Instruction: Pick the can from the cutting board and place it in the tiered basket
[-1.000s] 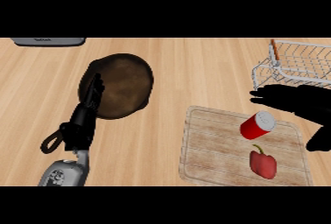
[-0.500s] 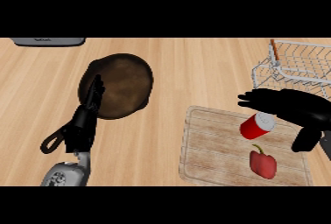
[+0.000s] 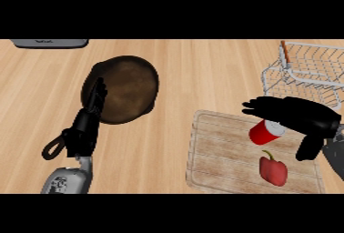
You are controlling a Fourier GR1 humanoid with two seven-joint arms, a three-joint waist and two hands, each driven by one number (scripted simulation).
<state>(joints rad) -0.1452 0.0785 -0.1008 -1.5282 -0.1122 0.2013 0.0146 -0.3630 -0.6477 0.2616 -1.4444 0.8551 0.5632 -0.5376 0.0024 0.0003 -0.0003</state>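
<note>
From the head view, the red can (image 3: 266, 133) stands on the cutting board (image 3: 222, 159), near its far right corner. The right hand (image 3: 295, 113) hangs over the can's top, fingers spread and holding nothing. A red pepper (image 3: 273, 170) sits nearer on the board. The wire basket (image 3: 306, 73) waits past the board's far edge. The left hand (image 3: 91, 120) rests open by a brown pan (image 3: 124, 88).

The can could tip if the fingers bump it. No writing can be read.
</note>
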